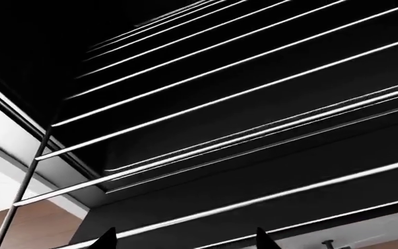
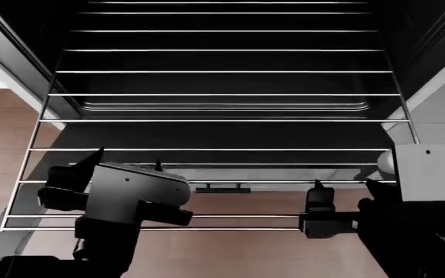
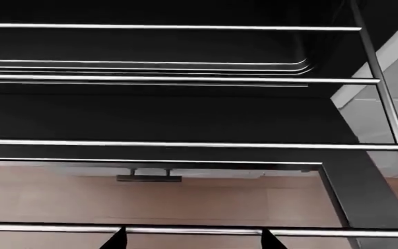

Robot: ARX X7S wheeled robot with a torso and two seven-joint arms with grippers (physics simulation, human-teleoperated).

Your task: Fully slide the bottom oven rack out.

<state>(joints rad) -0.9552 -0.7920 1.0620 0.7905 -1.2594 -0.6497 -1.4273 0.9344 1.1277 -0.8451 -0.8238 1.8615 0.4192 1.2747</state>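
The bottom oven rack (image 2: pixel 215 120) stands drawn well out of the dark oven cavity (image 2: pixel 222 35) over the lowered oven door (image 2: pixel 207 136), its long axis running across your view and its front bar nearest you. Your right gripper (image 2: pixel 345 191) sits at that front bar, right of centre; in the right wrist view the fingers (image 3: pixel 116 238) stand apart, spaced along the bar without visibly clamping it. Your left gripper (image 2: pixel 127 159) is beside the rack's left front, fingers likewise apart. The door handle (image 2: pixel 222 188) shows beneath, above the wooden floor (image 2: pixel 230 255). The remaining pull runs straight toward you.
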